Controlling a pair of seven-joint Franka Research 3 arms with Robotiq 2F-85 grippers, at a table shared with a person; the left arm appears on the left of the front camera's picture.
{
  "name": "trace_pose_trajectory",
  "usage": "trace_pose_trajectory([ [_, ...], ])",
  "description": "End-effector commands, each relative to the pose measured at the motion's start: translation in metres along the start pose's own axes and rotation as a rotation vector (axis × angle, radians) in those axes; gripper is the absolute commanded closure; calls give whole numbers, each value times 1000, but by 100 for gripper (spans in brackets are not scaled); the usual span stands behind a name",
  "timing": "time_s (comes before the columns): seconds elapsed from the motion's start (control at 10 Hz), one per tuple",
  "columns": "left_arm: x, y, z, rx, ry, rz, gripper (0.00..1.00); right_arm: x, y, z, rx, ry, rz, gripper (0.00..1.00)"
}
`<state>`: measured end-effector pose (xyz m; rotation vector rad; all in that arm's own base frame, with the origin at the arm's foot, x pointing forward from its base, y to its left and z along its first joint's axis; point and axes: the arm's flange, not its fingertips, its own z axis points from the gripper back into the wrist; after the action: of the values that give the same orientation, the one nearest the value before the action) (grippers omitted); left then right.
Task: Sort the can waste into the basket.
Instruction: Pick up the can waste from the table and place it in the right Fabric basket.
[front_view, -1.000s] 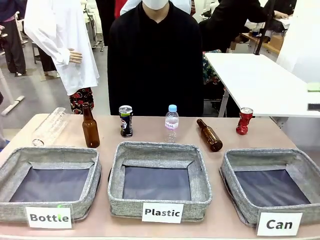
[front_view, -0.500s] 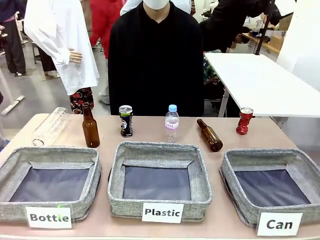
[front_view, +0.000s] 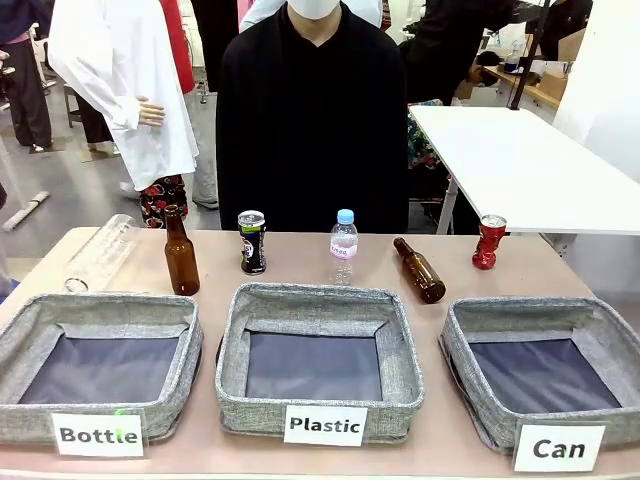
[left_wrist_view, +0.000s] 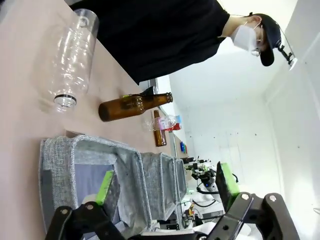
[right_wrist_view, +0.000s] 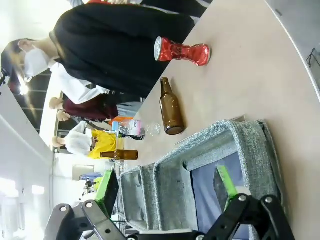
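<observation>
The dented red can (front_view: 488, 242) (right_wrist_view: 181, 50) stands at the table's far right. The black can (front_view: 252, 242) with a silver top stands far left of middle, between a brown bottle and a clear one. The grey "Can" basket (front_view: 470, 352) (right_wrist_view: 240, 145) sits at the near right with nothing in it. My left gripper (left_wrist_view: 165, 182) hangs open out of the front view. My right gripper (right_wrist_view: 165, 185) hangs open out of the front view. Nothing is between either pair of fingers.
An upright brown bottle (front_view: 180, 255), a lying brown bottle (front_view: 420, 270), a small clear bottle (front_view: 343, 246) and a large clear lying bottle (front_view: 100, 253) line the far side. The "Plastic" basket (front_view: 235, 340) sits at near middle. A person in black (front_view: 312, 120) stands behind.
On the table nothing has moved. People in the background have shifted, and both my grippers have come down.
</observation>
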<state>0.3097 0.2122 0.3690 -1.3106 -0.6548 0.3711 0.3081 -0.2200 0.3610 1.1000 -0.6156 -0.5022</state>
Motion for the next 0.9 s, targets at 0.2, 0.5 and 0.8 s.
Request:
trace_pose_trajectory([
  [0.2,3,-5,-1,0,-15,-38,0,26,41,-47,-234,-59,452,0],
  [0.5,3,-5,-1,0,-15,-38,0,33,68,-132,-273,47,894,0],
  [0.8,3,-5,-1,0,-15,-38,0,8,80,-145,-311,254,905,0],
])
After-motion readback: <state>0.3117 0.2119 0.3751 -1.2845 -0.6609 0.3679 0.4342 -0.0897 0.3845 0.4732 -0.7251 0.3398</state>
